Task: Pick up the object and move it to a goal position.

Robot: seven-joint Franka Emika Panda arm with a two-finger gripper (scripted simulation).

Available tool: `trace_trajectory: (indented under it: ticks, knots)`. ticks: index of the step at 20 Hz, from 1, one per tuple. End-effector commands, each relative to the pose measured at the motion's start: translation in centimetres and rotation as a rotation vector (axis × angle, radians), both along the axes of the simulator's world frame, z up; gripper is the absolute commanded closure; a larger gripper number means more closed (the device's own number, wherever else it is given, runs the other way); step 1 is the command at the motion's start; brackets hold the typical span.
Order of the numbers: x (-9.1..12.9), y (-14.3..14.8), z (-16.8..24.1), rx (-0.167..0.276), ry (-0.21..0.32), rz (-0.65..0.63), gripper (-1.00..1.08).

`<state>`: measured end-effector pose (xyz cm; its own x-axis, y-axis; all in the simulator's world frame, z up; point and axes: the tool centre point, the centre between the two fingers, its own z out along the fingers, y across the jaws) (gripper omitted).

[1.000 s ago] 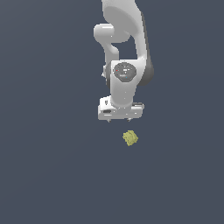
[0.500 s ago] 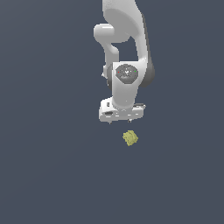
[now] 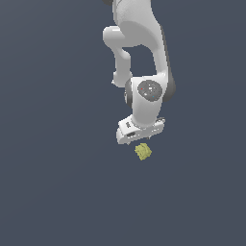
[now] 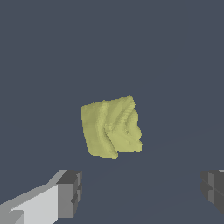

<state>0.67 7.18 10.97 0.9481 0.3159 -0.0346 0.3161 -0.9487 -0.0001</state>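
Observation:
The object (image 3: 143, 152) is a small yellow-green, bumpy, roughly cube-shaped lump on the dark grey floor. In the exterior view it lies just below the white gripper (image 3: 142, 138), which hangs directly over it on the white arm. In the wrist view the object (image 4: 112, 127) shows large in the middle, tilted, ahead of the gripper (image 4: 142, 194). The two fingers (image 4: 69, 193) stand wide apart, one at each side, with nothing between them. The gripper is open and apart from the object.
The dark grey floor (image 3: 57, 192) is plain and uniform all around. The white arm (image 3: 139, 43) rises above the gripper in the exterior view. No other objects show.
The gripper has come down closer to the object and now sits just above it. The object has not moved.

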Motion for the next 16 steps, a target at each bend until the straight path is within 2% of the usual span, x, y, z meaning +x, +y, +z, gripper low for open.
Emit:
trace_trajectory:
  ticks: [1, 8, 16]
  knots:
    - [0.6, 1.0, -0.7, 0.004, -0.011, 0.064, -0.92]
    - [1.6, 2.7, -1.8, 0.013, -0.029, 0.169, -0.92]
    - [1.7, 2.9, -2.3, 0.013, -0.03, 0.179, -0.92]
